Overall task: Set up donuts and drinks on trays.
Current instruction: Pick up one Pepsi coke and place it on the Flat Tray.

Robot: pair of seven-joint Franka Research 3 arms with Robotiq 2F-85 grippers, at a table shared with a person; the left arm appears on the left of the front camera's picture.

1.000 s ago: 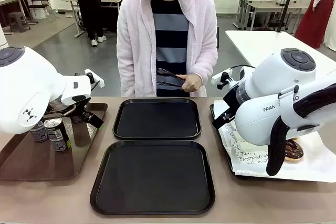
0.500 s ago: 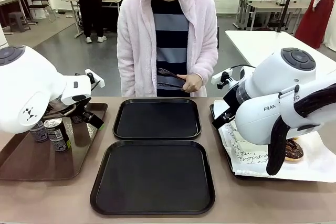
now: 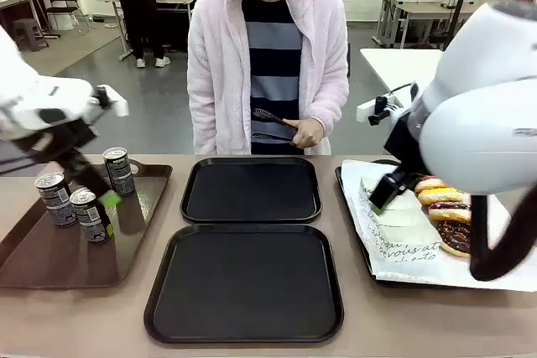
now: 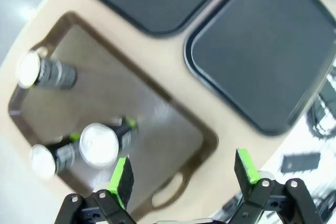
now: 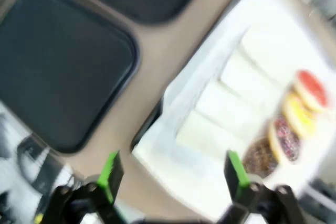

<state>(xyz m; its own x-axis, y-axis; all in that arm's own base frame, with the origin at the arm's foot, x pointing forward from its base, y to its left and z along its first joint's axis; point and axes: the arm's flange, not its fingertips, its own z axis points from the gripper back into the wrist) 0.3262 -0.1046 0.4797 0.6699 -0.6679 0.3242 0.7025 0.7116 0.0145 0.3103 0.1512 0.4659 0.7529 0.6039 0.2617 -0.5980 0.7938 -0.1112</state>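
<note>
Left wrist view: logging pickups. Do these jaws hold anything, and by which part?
Nothing is held. The left gripper hangs with jaws apart above the long brown tray; the slim dark cans stand untouched.

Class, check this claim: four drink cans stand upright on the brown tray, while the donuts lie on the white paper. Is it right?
Not quite. The front view shows three drink cans upright on the brown tray, not four. The donuts do lie on the white paper.

Front camera across table [image 3: 50,316]; both wrist cameras above shared trays [image 4: 262,51].
</note>
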